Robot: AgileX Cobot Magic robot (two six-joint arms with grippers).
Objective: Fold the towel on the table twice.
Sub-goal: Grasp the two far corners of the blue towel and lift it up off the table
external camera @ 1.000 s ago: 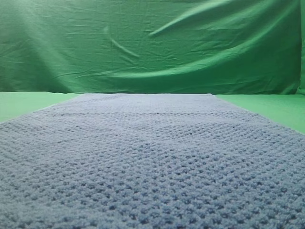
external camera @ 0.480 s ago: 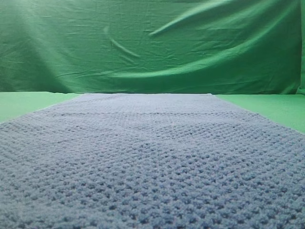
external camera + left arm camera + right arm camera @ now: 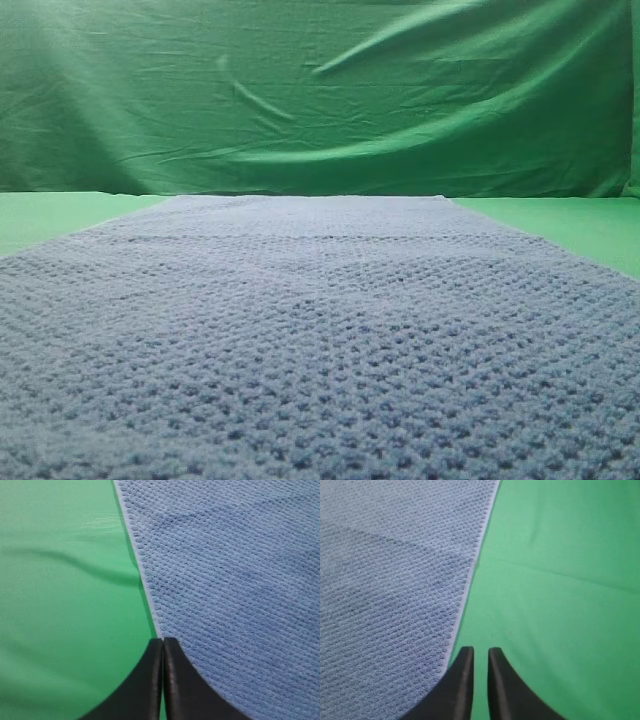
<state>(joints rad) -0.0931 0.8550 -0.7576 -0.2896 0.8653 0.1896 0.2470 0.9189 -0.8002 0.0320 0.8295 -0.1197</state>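
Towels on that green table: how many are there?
1. The towel lies flat across the table; the left gripper and right gripper hover over its side edges.

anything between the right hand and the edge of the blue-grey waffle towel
Nothing: in the right wrist view only a thin strip of bare green table separates the right hand from the blue-grey waffle towel edge.

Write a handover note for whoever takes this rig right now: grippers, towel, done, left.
Left gripper: fingers pressed together, holding nothing, above the towel's left edge.
Right gripper: a narrow gap between the fingers, empty, over the table just off the towel's right edge.
Towel: spread flat on the table, single layer as far as the views show; faint old crease lines only.
Done: nothing, no fold made.
Left: both folds. Neither arm shows in the exterior high view.
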